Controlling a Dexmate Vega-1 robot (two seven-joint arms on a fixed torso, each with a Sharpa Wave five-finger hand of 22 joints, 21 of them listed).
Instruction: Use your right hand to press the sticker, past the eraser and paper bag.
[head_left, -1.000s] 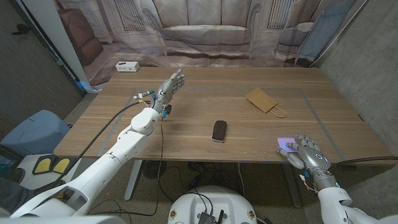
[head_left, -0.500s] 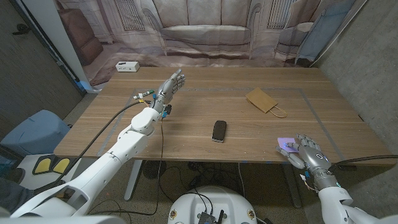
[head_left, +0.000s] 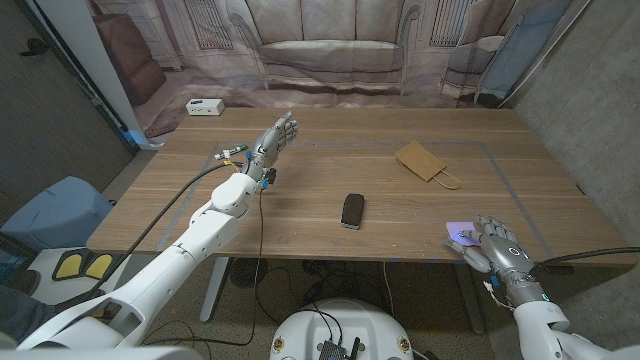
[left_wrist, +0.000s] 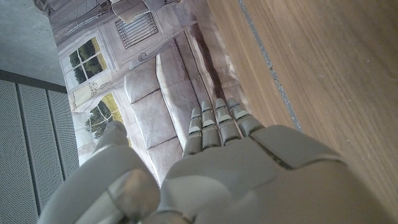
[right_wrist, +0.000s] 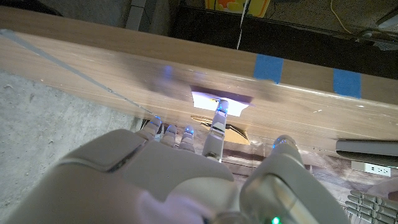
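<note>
Where sticker (head_left: 459, 229) lies, right hand (head_left: 490, 246) fingers spread, one fingertip (right_wrist: 219, 114) touching it; no readable writing.

This is a robot test space dressed up as a living room, not a home. A printed backdrop (head_left: 320, 50) showing a sofa, windows and armchairs hangs behind the wooden counter (head_left: 300, 210), with bare grey walls (head_left: 590, 90) at the sides. Blue tape tabs (right_wrist: 268, 67) mark the counter's edge, and loose cables (head_left: 330, 285) trail on the floor beneath.
</note>
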